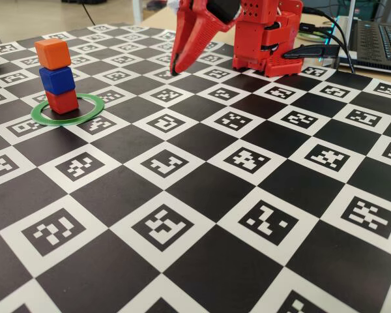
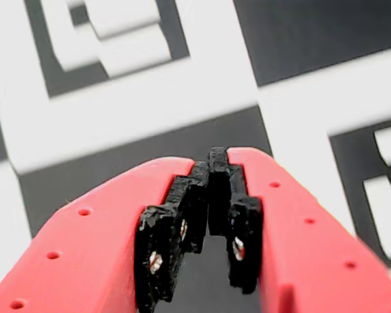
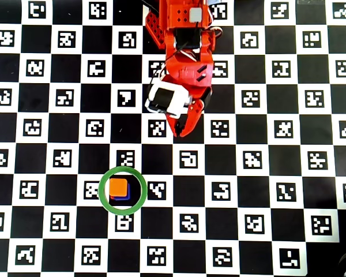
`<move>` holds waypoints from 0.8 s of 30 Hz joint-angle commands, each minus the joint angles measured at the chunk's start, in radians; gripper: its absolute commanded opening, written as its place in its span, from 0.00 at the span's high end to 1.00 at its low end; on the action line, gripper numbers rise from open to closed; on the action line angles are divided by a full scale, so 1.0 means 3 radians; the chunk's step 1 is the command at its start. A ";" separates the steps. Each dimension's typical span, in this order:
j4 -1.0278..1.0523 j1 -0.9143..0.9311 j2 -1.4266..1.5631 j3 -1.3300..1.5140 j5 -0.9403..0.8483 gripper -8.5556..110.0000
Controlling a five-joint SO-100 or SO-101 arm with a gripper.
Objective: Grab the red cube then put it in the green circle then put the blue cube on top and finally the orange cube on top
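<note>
The red cube (image 1: pixel 63 102) sits inside the green circle (image 1: pixel 91 115). The blue cube (image 1: pixel 57 79) stands on it, and the orange cube (image 1: pixel 53 53) is on top, a three-high stack. In the overhead view only the orange cube (image 3: pixel 118 187) and a sliver of the blue cube (image 3: pixel 123 198) show inside the green circle (image 3: pixel 123 171). My red gripper (image 1: pixel 173 70) is shut and empty, tip pointing down just above the board, well to the right of the stack. It shows in the wrist view (image 2: pixel 216 156) with its black pads touching, and in the overhead view (image 3: pixel 180 133).
The checkerboard mat (image 1: pixel 202 195) with marker squares covers the table. The arm's red base (image 1: pixel 267 39) stands at the mat's far edge. A laptop (image 1: pixel 378 39) and cables (image 1: pixel 322 45) lie behind it at the right.
</note>
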 commanded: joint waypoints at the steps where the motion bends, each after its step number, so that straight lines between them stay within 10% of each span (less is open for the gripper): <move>1: 0.0373 0.0015 0.0358 0.0000 -0.0077 0.98; 24: 0.1703 0.0015 0.1820 0.0680 -0.0946 0.98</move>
